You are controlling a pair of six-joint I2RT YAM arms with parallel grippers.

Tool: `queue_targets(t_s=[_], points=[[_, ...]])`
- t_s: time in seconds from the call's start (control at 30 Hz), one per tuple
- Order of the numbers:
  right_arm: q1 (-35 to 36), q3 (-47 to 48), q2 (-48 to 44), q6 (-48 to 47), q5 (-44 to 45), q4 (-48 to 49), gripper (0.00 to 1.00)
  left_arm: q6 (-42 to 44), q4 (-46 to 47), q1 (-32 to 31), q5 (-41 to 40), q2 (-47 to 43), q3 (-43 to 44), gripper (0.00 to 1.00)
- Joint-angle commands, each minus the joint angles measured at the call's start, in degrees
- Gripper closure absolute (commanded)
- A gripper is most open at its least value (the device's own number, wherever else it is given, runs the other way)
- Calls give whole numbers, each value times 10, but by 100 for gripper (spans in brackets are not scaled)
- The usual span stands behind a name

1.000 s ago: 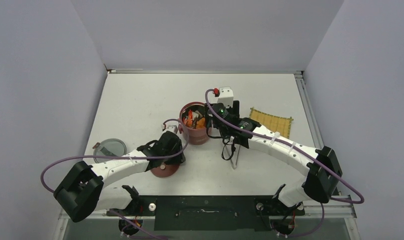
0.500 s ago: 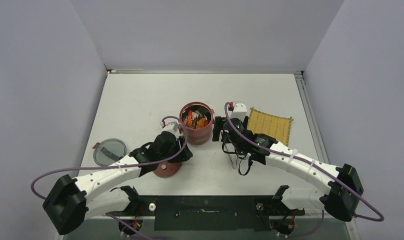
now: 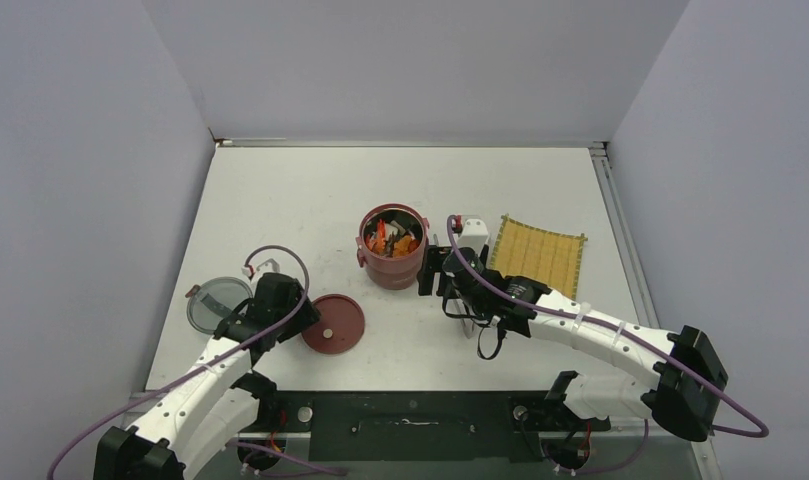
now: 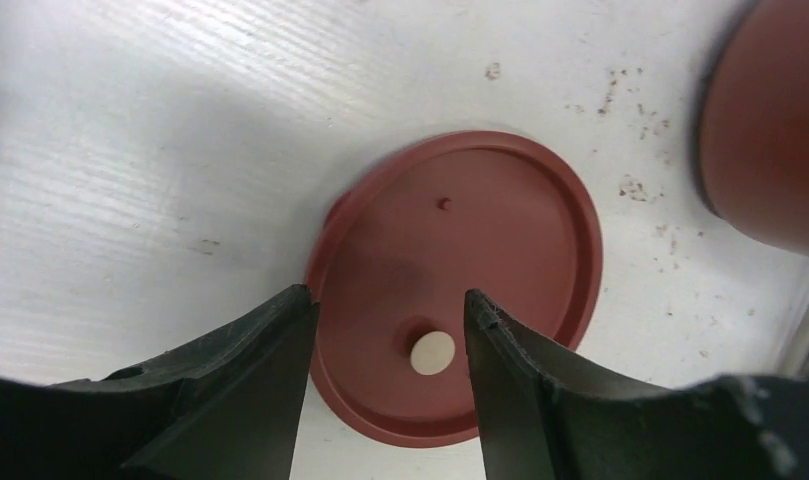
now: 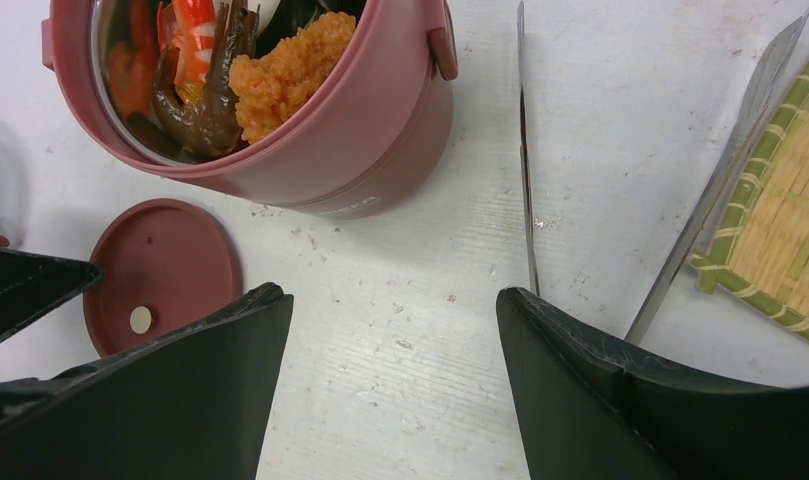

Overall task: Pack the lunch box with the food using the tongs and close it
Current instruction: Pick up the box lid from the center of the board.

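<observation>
I see one lunch box (image 3: 392,265) standing near the middle of the table (image 3: 280,200). It has no lid on and it is full of food (image 5: 285,75). I can count one orange crumbly lump and one dark brown piece. There are also some red bits with white stripes. The rest is packed too tight for me to count.

One dark-red lid (image 4: 500,230) lies flat on the table, a little to the left of the lunch box and closer to me. It does not touch the lunch box. It has one pale dot on it. One grey round lid (image 3: 218,303) lies further left. One yellow mat (image 3: 542,250) lies to the right of the lunch box.

I have two claws. My left claw (image 4: 387,295) sits between the two lids and points at the dark-red one. Its two fingers are partly apart and hold nothing.

My right claw (image 5: 390,292) is just to the right of the lunch box. Its two fingers are spread wide and hold nothing.

One pair of tongs (image 5: 525,150) lies on the table just ahead of it, between the lunch box and the mat. I count two thin arms. One runs right along the edge of the mat. The joined end is hidden behind one finger.
</observation>
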Motion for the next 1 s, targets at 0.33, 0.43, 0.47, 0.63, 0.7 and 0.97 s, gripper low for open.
queue_targets(t_s=[0.33,0.43,0.47,0.63,0.7,0.97], points=[[3,-11,-39,-9,38,20,23,-51,6,7,-62,-17,-38,61],[2,-12,-41,-11,40,18,23,-47,13,7,-60,-6,-36,63],[2,-13,-41,-10,41,18,23,-46,14,7,-59,-2,-36,64],[-1,-17,-45,-11,42,18,23,-42,18,7,-56,5,-36,70],[-1,-18,-47,-10,44,17,23,-40,20,7,-54,6,-36,70],[-2,-22,-55,-8,50,15,23,-33,30,7,-41,8,-38,93]])
